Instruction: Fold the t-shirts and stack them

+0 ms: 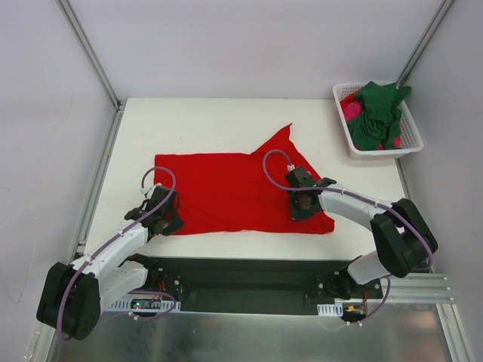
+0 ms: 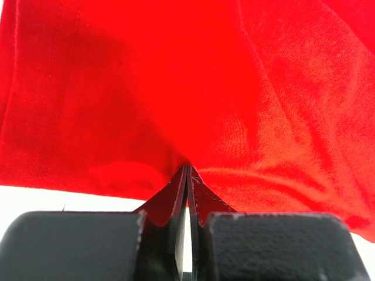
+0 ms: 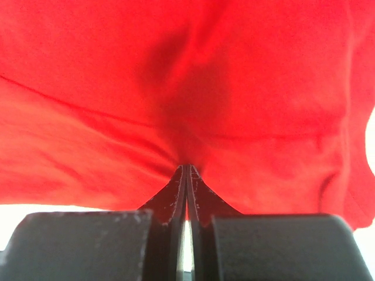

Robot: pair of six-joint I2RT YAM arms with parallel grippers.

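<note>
Top external view has the red t-shirt (image 1: 234, 192) spread mostly flat across the middle of the white table (image 1: 211, 121), its long side running left to right, with one pointed flap reaching toward the far right. At the shirt's near-left corner sits the left claw (image 1: 172, 219). The left wrist view shows its two black fingers (image 2: 176, 193) pressed together with a pinch of red cloth caught at their tips, the fabric puckering away from that spot. Over the near-right part of the shirt, just inside its near-right corner, is the right claw (image 1: 299, 210). The right wrist view shows much the same thing, with both fingers closed tight on a fold of red cloth and wrinkles fanning out from the grip. White table shows past the cloth's edge in both wrist views. Off at the far right corner of the table, well apart from the red shirt, stands a white slotted basket (image 1: 377, 153). It holds the dark green t-shirt (image 1: 377, 113) heaped on top, and bits of the pink t-shirt (image 1: 352, 111) peek out at its left side.
</note>
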